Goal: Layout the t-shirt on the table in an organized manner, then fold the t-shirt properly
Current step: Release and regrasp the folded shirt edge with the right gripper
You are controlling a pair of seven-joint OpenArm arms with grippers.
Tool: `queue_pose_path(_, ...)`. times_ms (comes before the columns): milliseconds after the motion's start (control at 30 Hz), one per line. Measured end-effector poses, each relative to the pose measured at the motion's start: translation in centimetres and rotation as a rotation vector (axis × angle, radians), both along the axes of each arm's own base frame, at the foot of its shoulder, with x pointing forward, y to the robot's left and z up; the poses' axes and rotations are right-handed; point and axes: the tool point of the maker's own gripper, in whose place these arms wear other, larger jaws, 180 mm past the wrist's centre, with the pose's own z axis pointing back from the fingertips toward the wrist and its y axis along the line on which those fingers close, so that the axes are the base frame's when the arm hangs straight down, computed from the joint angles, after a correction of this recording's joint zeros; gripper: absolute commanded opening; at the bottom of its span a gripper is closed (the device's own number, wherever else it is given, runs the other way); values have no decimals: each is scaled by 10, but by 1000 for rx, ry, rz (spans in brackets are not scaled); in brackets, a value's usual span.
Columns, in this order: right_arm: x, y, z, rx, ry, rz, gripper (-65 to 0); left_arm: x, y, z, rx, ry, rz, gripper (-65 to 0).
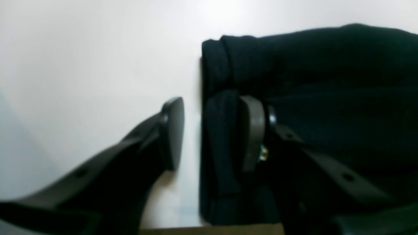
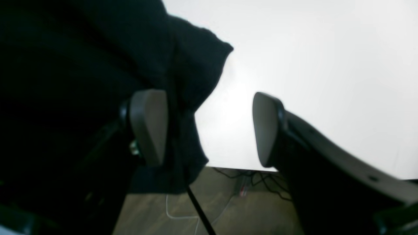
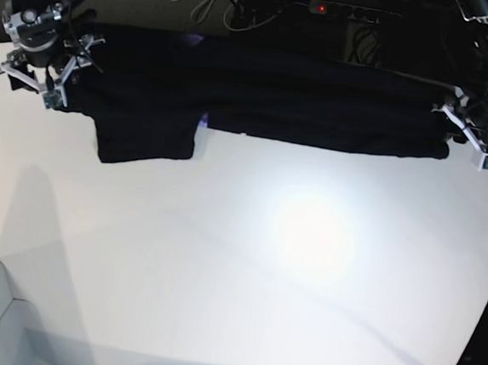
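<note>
While the soft black cotton t-shirt point(image 3: 260, 98) lies in a long folded band along the twelve o'clock edge of the smooth white table point(image 3: 245, 268), each claw straddles one end. The left gripper point(image 1: 214, 132) stands parted, one pad above the cloth's rolled end, the other above bare table. The right gripper point(image 2: 209, 129) gapes wide around a hanging corner. Light and limp, the cloth probably sags unless pinched through all layers at its ends.

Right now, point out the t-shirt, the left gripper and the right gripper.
t-shirt point(image 3: 318, 112), base view, middle of the folded body.
left gripper point(image 1: 212, 133), left wrist view, between the fingertips.
right gripper point(image 2: 209, 127), right wrist view, between the fingertips.
</note>
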Motion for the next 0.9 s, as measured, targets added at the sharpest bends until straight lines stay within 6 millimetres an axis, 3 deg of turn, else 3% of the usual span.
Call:
queue_pose_path(133,34,-5,26,-21,-102,-14,-244,1,1,0,4,-1,0,-395)
queue_pose_path(267,73,12,45,36,-218,-21,-242,1,0,0,2,0,1,-395)
queue_pose_path(533,114,67,7,142,-46,55,-242,1,0,0,-1,-2,2,-395)
queue_pose_path(733,128,79,-25,211,46,56,-242,1,0,0,-1,-2,2,-395)
queue_pose_path(900,132,85,-41,247,86,62,-248,1,0,0,-1,-3,2,-396)
